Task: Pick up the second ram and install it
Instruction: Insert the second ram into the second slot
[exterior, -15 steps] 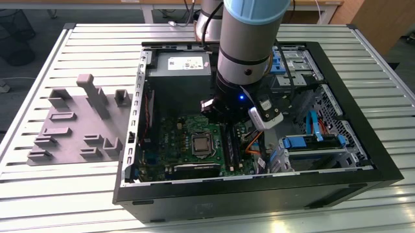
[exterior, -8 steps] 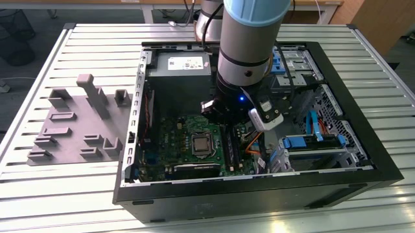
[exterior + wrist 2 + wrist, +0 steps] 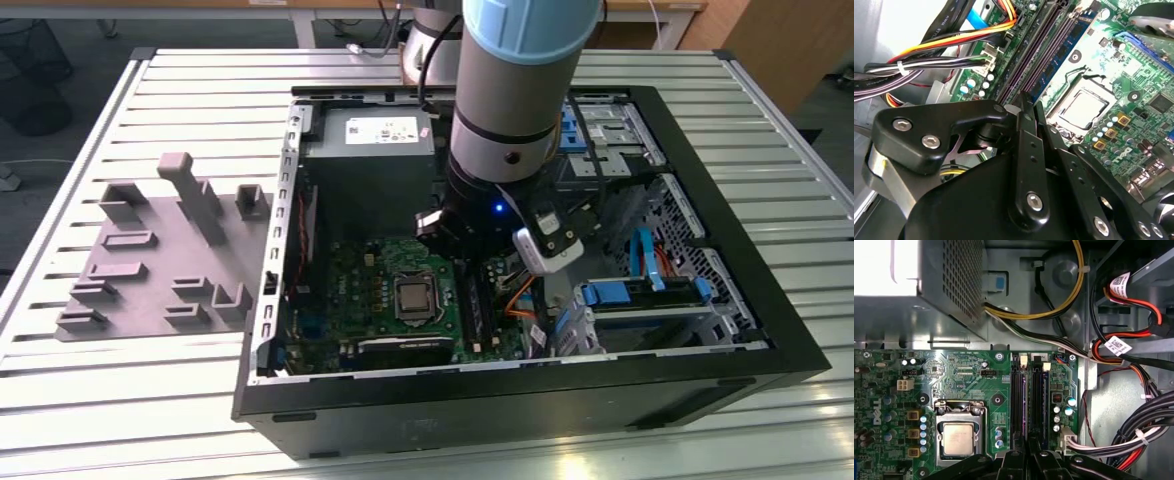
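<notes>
the arm point(image 3: 514, 90) reaches down into the open pc case point(image 3: 747, 330) on the slatted table point(image 3: 174, 80), its wrist low over the motherboard point(image 3: 360, 275), at the side toward the exterior view's right. the gripper point(image 3: 1026, 452) sits just above the black ram slots point(image 3: 1026, 395), which run side by side between the cpu socket point(image 3: 959, 432) and the case wall with its cable bundles. in the first wrist view the two dark fingers point(image 3: 1013, 465) come together at the near end of the slots, tips close with only a thin gap between them, so the gripper looks clenched; whether it pinches anything cannot be told. in the second wrist view the fingertips point(image 3: 1026, 107) meet in a narrow point right over the slot rails point(image 3: 1029, 60). a blue-green ram stick point(image 3: 1066, 47) stands seated in the slot nearer the cpu, running along the rail beside the empty purple-lined slots; which stick it is cannot be told. in the first wrist view the slot contents are dark and hard to separate. a bundle of red, yellow, orange and black wires point(image 3: 944, 47) crosses near the far end of the slots. on the table toward the exterior view's left lies the grey holder tray point(image 3: 154, 260) with its upright blocks, well apart from the gripper.
</notes>
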`<act>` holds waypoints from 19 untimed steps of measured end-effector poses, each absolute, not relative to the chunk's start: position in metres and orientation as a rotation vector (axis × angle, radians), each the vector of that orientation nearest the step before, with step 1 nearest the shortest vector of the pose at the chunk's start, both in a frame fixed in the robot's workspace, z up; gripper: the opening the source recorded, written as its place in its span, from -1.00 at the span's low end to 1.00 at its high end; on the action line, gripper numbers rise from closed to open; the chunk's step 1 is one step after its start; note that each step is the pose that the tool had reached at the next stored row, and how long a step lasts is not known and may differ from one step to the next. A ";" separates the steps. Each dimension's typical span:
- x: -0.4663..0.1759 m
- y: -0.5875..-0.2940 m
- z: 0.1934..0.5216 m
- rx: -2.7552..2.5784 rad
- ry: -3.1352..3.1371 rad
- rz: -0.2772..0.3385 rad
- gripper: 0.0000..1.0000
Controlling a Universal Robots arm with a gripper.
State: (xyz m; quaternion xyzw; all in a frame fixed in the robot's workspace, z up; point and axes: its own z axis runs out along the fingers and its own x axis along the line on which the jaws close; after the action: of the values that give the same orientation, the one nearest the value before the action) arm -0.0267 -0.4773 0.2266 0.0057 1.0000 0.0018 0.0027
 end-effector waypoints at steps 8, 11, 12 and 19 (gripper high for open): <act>-0.027 -0.477 0.226 0.018 3.136 0.006 -0.73; -0.027 -0.477 0.226 0.018 3.136 0.005 -0.73; -0.027 -0.477 0.225 0.018 3.136 0.005 -0.73; -0.028 -0.477 0.221 0.018 3.137 0.004 -0.73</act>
State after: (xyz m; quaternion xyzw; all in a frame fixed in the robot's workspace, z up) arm -0.0279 -0.4773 0.2211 0.0056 1.0000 0.0013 0.0021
